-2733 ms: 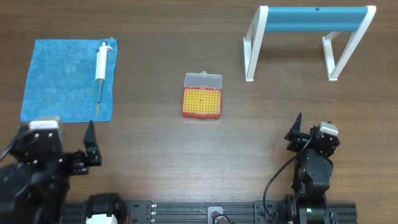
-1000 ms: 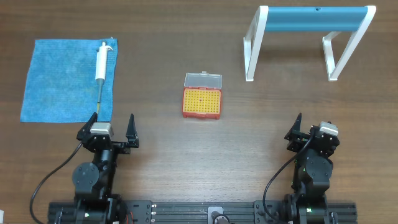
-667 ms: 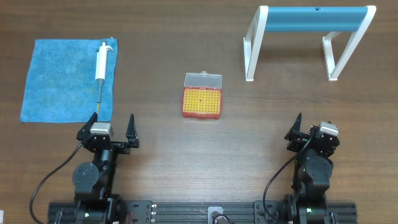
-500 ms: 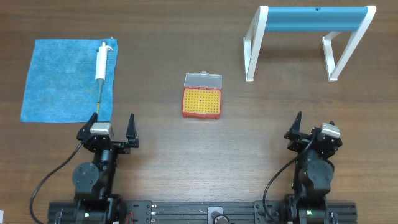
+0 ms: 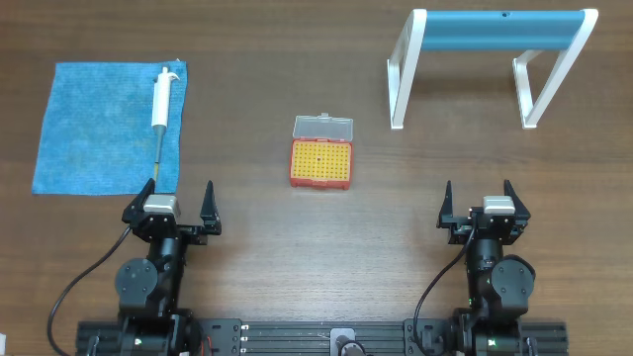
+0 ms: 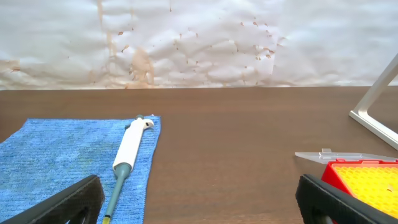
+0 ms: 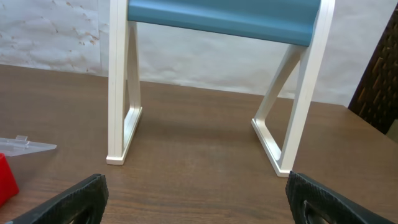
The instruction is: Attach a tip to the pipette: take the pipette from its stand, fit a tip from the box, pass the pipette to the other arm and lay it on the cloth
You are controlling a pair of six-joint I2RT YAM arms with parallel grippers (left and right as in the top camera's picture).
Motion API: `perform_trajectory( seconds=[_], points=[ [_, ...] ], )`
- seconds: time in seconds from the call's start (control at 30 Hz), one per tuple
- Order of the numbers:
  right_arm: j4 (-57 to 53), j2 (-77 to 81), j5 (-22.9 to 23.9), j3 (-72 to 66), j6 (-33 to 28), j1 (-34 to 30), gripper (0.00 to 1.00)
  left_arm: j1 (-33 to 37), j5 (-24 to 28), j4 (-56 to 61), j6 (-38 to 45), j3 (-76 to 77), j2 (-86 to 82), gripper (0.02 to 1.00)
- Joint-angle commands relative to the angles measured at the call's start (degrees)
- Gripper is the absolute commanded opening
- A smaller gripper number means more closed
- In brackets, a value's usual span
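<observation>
Judged finished. Leave pipette [image 5: 159,99] lying along the 3 o'clock edge of cloth [image 5: 89,129], toward 10 o'clock on worktop [image 5: 326,247]. Leave left claw [image 5: 171,202] and right claw [image 5: 478,193] wide open, empty, as now, near 6 o'clock.

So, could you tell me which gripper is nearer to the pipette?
Left. The left gripper sits just short of the pipette, at its tip end; the right gripper is far off, beyond the tip box.

A white pipette with a grey-blue shaft [image 6: 129,152] was seen lying along one edge of a blue cloth [image 6: 56,168] on a brown wooden table [image 6: 249,143]. Well apart, a red box of yellow tips [image 6: 364,180] was seen. The black fingers [image 6: 62,202] of the left gripper [image 6: 199,202] were held wide apart.
</observation>
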Motion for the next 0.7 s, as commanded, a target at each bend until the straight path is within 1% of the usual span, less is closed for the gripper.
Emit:
perform_trajectory(
  seconds=[0.03,0.7],
  points=[
    [-0.4,-0.6,-1.0,-0.2,-0.8,-0.3,0.939,-0.2,-1.0,-0.5,-0.5,-0.1,-0.5,0.996],
    [-0.3,-0.6,-1.0,-0.2,-0.8,-0.3,0.939,-0.2,-1.0,-0.5,-0.5,-0.1,-0.5,0.996]
  ],
)
